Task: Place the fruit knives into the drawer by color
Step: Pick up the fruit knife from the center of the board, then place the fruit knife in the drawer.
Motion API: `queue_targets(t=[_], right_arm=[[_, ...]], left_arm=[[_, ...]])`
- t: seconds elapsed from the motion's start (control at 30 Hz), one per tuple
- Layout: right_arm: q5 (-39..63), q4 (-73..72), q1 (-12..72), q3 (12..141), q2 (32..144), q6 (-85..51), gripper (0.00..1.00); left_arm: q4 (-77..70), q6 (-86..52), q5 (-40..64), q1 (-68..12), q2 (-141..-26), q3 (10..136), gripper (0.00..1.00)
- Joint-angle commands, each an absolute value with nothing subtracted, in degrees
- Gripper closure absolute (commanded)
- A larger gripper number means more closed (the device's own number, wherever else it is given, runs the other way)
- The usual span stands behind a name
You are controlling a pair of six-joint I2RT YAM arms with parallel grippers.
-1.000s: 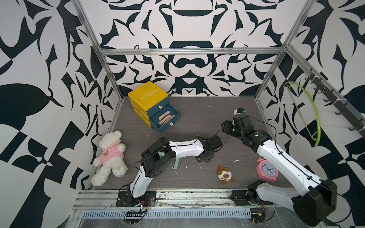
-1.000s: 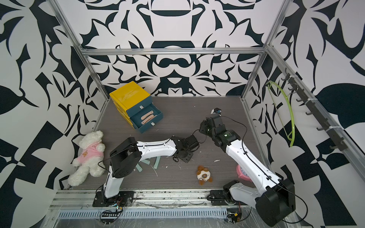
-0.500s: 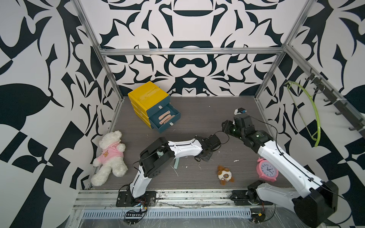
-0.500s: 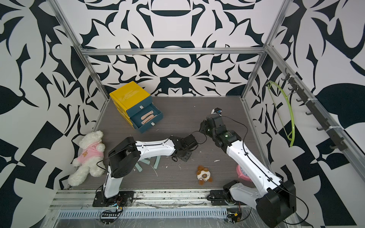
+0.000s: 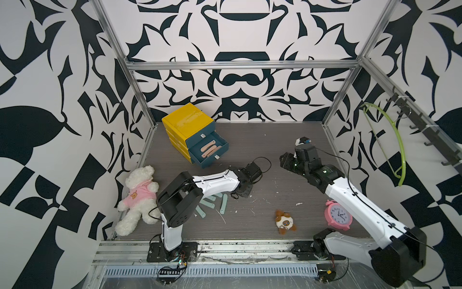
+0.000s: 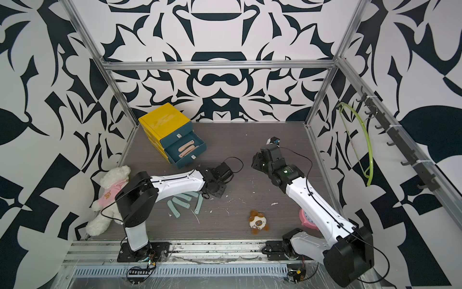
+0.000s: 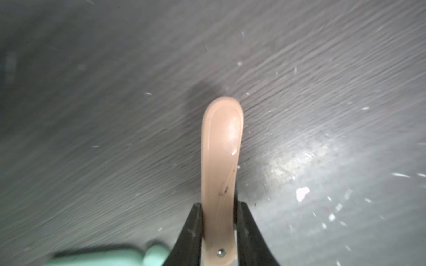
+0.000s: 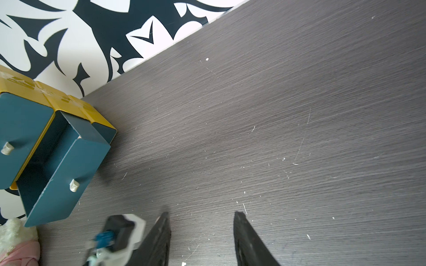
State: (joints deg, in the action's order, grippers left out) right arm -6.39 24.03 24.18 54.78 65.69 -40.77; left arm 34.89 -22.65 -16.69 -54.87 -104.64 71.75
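My left gripper is shut on a peach-pink fruit knife near its rivet end, and the rounded free end sticks out over the dark table. In both top views this gripper hangs low at mid-table, and the held knife is hidden under it. Several mint-teal fruit knives lie just left of it. The open teal drawer of the yellow cabinet holds three pink knives. My right gripper is open and empty above bare table.
A white teddy bear lies at the left edge. A small plush dog and a pink alarm clock sit at the front right. A green hanger hangs on the right wall rail.
My left gripper's jaws have closed on the pink knife and it has shifted slightly left. The right arm has barely moved.
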Motion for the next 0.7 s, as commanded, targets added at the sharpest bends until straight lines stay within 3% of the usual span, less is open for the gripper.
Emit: queue_targets(t=[0.0, 0.27, 0.67], right_arm=[[-5.9, 22.1, 24.1, 55.6, 66.1, -41.5, 0.53], [-5.0, 21.2, 24.2, 55.8, 67.4, -42.1, 0.54], [-2.8, 20.9, 24.3, 55.3, 67.8, -42.3, 0.54]], left_arm=[[37.5, -22.3, -18.1, -52.4, -96.4, 72.8, 0.85], [42.6, -16.0, -27.4, -43.3, -87.7, 82.9, 0.82], [43.6, -11.8, -28.7, -29.8, -101.6, 94.7, 0.83]])
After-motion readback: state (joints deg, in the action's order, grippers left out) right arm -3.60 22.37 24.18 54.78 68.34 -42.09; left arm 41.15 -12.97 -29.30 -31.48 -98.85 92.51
